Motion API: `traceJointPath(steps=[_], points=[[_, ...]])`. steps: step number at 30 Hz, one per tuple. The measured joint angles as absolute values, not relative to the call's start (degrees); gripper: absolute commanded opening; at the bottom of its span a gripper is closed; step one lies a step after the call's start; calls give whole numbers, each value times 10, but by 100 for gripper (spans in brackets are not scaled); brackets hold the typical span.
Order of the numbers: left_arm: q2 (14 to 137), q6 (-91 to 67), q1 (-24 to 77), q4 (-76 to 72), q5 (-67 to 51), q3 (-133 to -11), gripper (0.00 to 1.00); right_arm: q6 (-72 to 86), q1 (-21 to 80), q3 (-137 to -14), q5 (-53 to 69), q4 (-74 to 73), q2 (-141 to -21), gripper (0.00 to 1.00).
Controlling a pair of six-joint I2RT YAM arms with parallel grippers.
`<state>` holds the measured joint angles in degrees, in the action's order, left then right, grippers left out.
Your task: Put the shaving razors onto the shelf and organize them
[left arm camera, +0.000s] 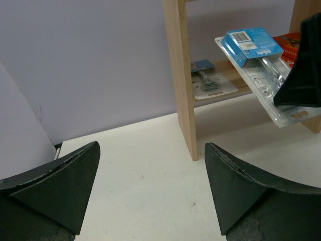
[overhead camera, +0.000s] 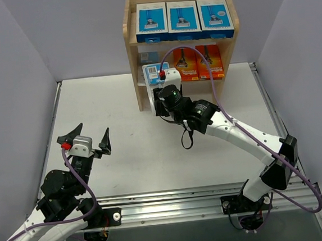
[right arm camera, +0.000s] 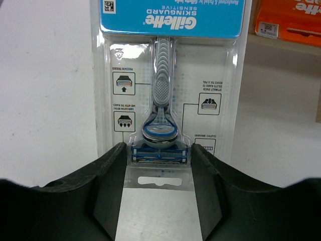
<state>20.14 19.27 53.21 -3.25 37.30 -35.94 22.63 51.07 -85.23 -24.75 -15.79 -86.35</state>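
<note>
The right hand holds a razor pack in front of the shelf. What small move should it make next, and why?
Probably ease the blister pack forward onto the middle tier of the shelf, left of the orange boxes, before opening. The right hand grips it at the hang-hole end, tilted, just in front of that tier, where a second blister pack already lies.
</note>
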Motion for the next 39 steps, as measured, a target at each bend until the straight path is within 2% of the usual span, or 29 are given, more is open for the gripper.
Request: traceJointPath(steps=[11,24,39], points=[[199,191,532,-32,373,-359,94,205,473,-941,-253,-158,-987,0],[194,187,532,-32,372,-359,94,187,466,-1067,-292,-144,-1062,0],[192,186,532,-32,366,-359,94,149,454,-1074,-331,-72,-1104,0]])
